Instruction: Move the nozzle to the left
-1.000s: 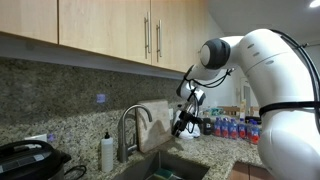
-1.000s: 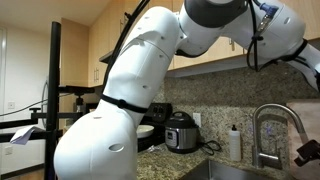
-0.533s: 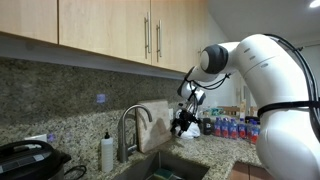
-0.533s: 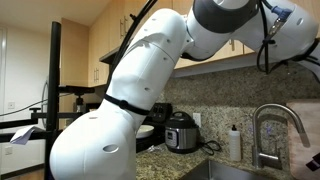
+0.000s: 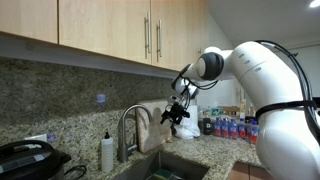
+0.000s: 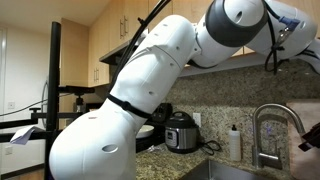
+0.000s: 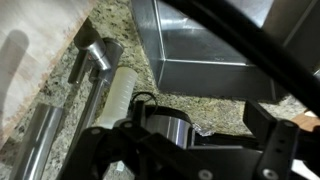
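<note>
The nozzle (image 5: pixel 134 112) is a tall brushed-steel gooseneck spout arching over the sink; it also shows in an exterior view (image 6: pixel 279 112). My gripper (image 5: pixel 176 116) hangs just beside the spout's down-turned tip, at about tip height, and shows at the frame edge in an exterior view (image 6: pixel 312 141). In the wrist view the steel faucet shows off to the upper left, not between my dark jaws (image 7: pixel 198 134). The jaws are open and hold nothing.
A small white soap bottle (image 5: pixel 107 153) stands on the granite counter beside the faucet base. The steel sink basin (image 7: pixel 200 40) lies below. Several bottles (image 5: pixel 228 127) stand behind my arm. A black cooker (image 6: pixel 181 132) sits on the counter. Wooden cabinets (image 5: pixel 120 30) hang overhead.
My gripper has risen and moved toward the spout's tip. The nozzle has not moved.
</note>
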